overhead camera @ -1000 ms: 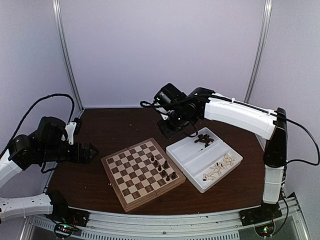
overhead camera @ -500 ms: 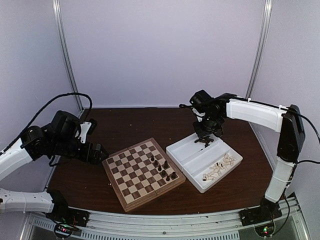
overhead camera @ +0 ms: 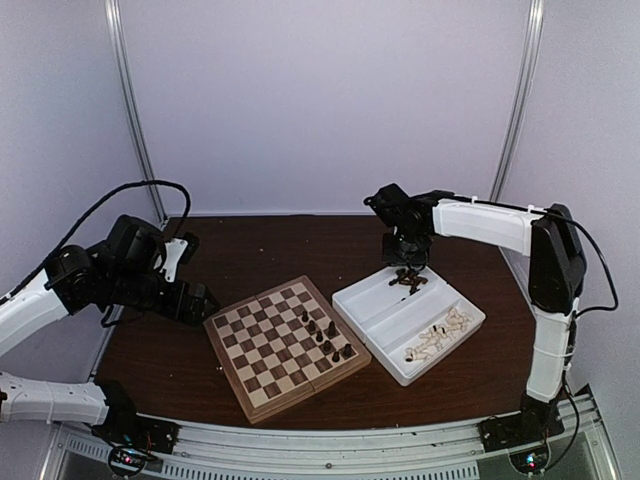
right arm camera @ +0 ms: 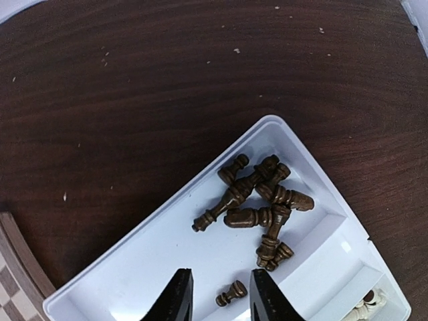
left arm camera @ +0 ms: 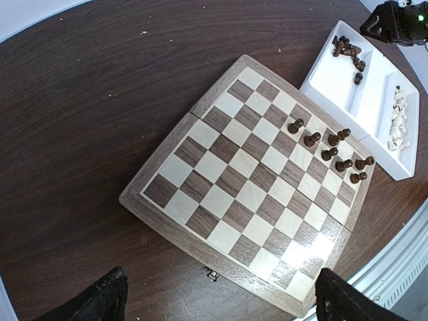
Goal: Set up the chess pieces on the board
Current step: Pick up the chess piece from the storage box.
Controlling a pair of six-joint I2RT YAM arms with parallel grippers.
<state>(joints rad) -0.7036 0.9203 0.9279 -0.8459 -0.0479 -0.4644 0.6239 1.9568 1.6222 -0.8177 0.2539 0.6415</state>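
The board (overhead camera: 262,350) lies at the table's centre, with several dark chess pieces (overhead camera: 324,336) standing along its right side. More dark pieces (right arm camera: 264,197) lie heaped in the far compartment of a white tray (right arm camera: 147,261). My right gripper (right arm camera: 221,297) hovers over that compartment, open; a small dark pawn (right arm camera: 231,293) lies flat on the tray floor between its tips, untouched. In the top view the right gripper (overhead camera: 405,262) hangs just above the heap. My left gripper (left arm camera: 217,304) is wide open and empty, over the table beside the board's (left arm camera: 221,200) left edge.
Pale cream pieces (overhead camera: 438,338) fill the tray's near compartment. The tray (overhead camera: 372,305) sits close against the board's right corner. Dark wooden table (overhead camera: 250,250) extends behind the board. The left gripper (overhead camera: 195,300) hovers just left of the board.
The right arm swung right from behind the board to above the tray's dark pieces and lowered. The left arm came closer to the board, its jaws staying wide open.
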